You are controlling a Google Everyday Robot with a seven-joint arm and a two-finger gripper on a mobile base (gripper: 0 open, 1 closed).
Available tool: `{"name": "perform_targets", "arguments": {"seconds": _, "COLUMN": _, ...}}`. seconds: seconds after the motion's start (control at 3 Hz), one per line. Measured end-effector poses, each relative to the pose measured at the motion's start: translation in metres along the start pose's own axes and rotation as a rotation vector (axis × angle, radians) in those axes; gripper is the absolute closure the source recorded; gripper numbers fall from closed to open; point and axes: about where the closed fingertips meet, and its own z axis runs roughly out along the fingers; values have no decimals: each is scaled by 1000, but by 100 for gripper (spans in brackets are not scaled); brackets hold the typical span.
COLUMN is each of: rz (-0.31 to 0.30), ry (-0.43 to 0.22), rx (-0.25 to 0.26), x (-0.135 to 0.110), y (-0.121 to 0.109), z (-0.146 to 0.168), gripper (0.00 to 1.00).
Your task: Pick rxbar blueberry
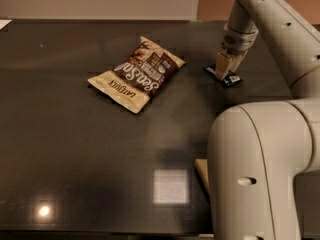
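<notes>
The dark glossy worktop (60, 134) carries a brown-and-cream snack bag (137, 74) near its middle, the rxbar blueberry (231, 79) further right beneath the end effector (223, 69), and a pale sponge (202, 171) half hidden near the front edge.

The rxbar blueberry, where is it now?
In the camera view, the rxbar blueberry lies on the dark table, right of the snack bag, directly under the gripper.
</notes>
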Motion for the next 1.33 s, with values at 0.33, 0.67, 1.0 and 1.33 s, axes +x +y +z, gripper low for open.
{"name": "perform_targets", "arguments": {"seconds": 0.33, "rz": -2, "ry": -8, "rx": 1, "x": 2, "y": 1, "z": -6, "gripper": 87}}
{"name": "perform_targets", "arguments": {"seconds": 0.67, "rz": -9, "ry": -18, "rx": -4, "x": 5, "y": 4, "z": -13, "gripper": 100}}
{"name": "perform_targets", "arguments": {"seconds": 1.0, "rz": -29, "ry": -34, "rx": -15, "x": 4, "y": 12, "z": -22, "gripper": 100}}
{"name": "perform_targets", "arguments": {"seconds": 1.33, "rz": -67, "ry": -53, "rx": -25, "x": 2, "y": 22, "z": -37, "gripper": 100}}
